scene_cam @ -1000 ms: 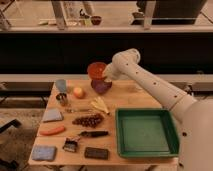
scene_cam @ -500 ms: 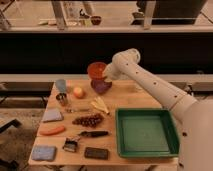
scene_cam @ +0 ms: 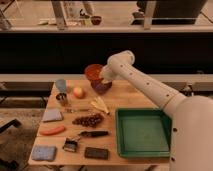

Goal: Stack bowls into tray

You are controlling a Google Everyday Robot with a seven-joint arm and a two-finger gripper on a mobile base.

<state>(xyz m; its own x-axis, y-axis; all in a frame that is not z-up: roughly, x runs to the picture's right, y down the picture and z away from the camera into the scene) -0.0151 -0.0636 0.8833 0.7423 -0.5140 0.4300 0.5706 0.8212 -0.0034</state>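
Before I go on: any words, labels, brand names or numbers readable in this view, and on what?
None can be read.
No print shows on the green tray, the orange bowl, the purple bowl or the wooden table.
The dark flat object at the front edge shows no legible marking.
The hand sits at the bowls at the table's far side; no lettering visible on the arm.

hand point(scene_cam: 103, 76): at the orange bowl point(scene_cam: 92, 70), fingers too blurred to tell
purple bowl point(scene_cam: 100, 86): partly hidden by hand
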